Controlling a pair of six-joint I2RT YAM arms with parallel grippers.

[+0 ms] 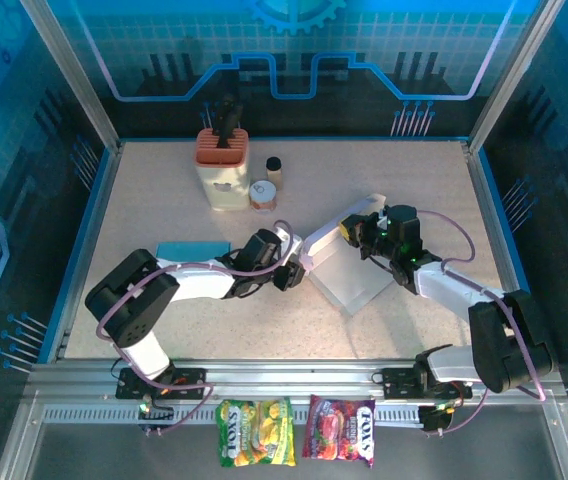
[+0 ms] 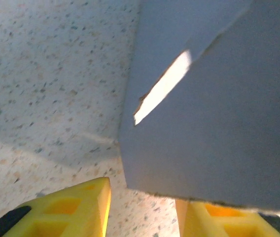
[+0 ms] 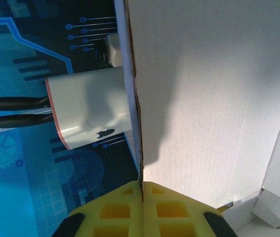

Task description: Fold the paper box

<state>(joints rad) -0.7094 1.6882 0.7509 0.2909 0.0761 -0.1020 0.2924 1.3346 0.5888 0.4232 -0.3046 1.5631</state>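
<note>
The white paper box (image 1: 349,272) is lying partly unfolded just right of centre on the speckled table (image 1: 164,200). The right gripper (image 3: 141,186) is pinching the edge of one upright cardboard wall, its yellow fingers closed tight on it. The left gripper (image 2: 142,196) is reaching in from the left with its fingers parted and nothing clamped between them. A white container with an orange top (image 1: 224,168) is standing well behind the box, toward the upper middle.
</note>
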